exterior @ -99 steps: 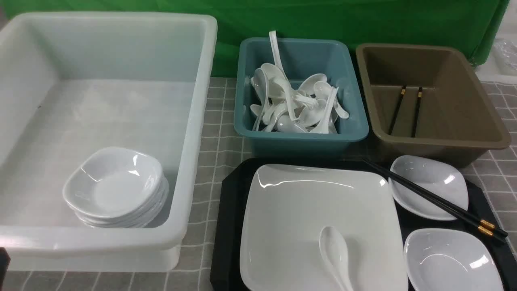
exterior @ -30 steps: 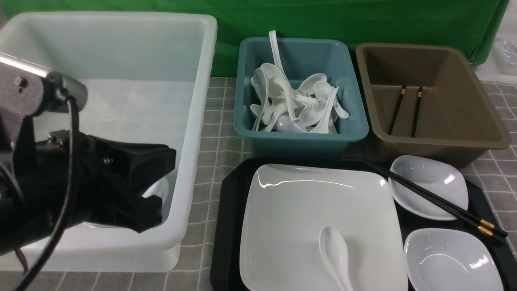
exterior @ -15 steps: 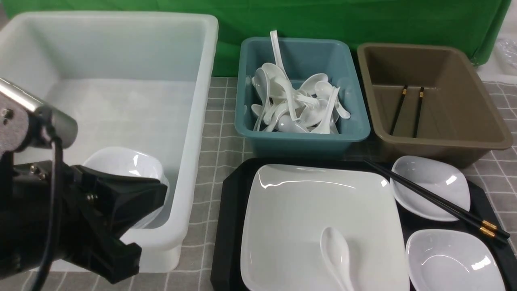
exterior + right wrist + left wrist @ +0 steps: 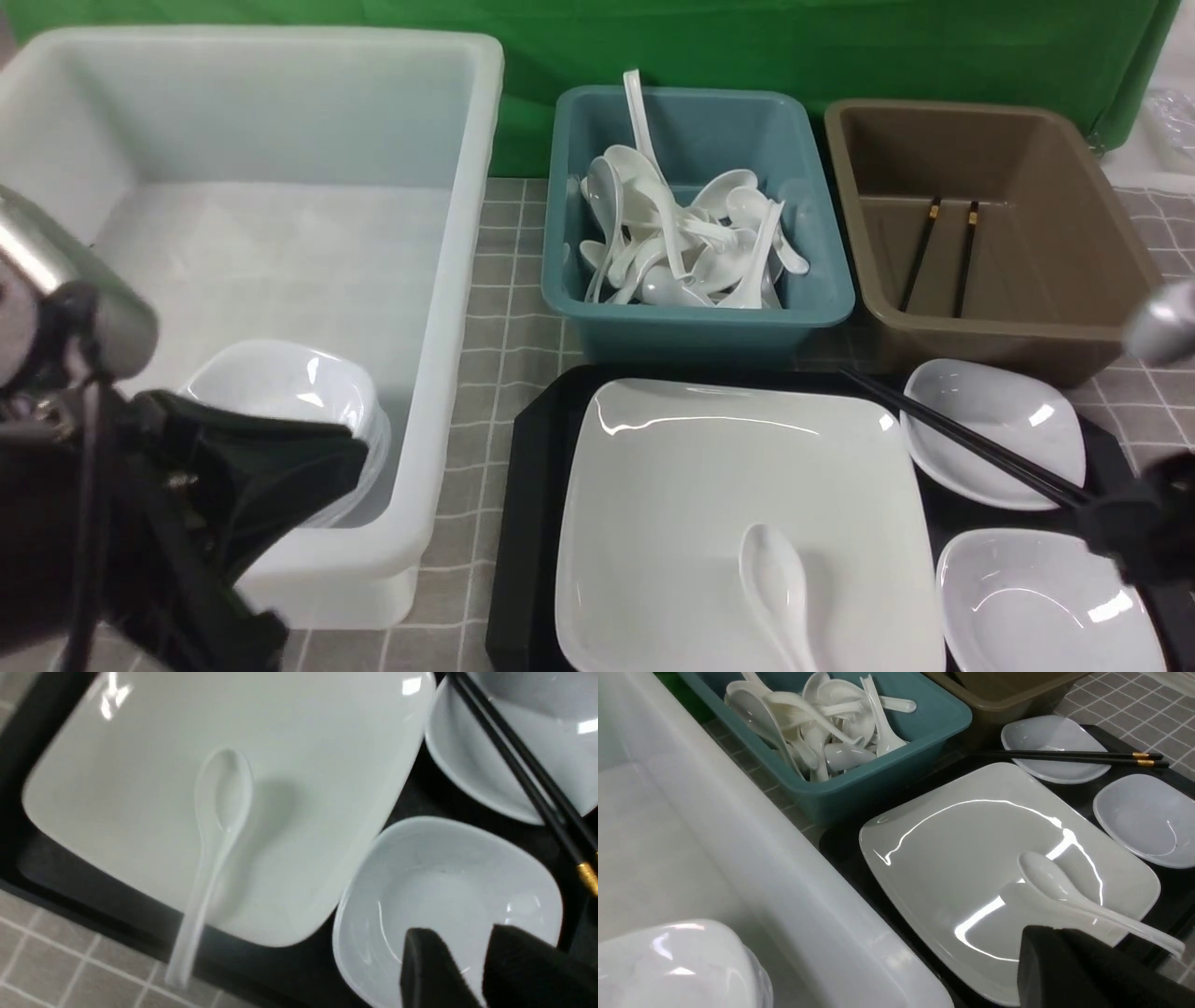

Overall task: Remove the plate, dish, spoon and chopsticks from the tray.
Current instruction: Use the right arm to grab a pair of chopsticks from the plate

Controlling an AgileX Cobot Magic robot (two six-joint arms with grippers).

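– Spoon (image 4: 775, 583) first: where does it lie?
– Hollow up on the near part of the plate (image 4: 728, 457), which fills the left of the tray (image 4: 532, 485). The front view cuts the handle off. The right wrist view shows it reaching past the plate's edge and over the tray's rim.
– Chopsticks (image 4: 971, 441)?
– Side by side across the far dish (image 4: 1008, 401). The left wrist view shows their gold bands; in the front view the blurred right tool (image 4: 472, 947) covers that end. The near dish (image 4: 1036, 597) sits just beside the plate.
– And the tools?
– The left tool (image 4: 1059, 961) is clenched on nothing: one black wedge in its own view, a dark mass before the white tub (image 4: 448, 280) from the front. The right tool's own camera shows its fingers parted and empty, with the near dish behind them.
– Anything only the front shows?
– Another black pair in the brown bin (image 4: 1008, 341).
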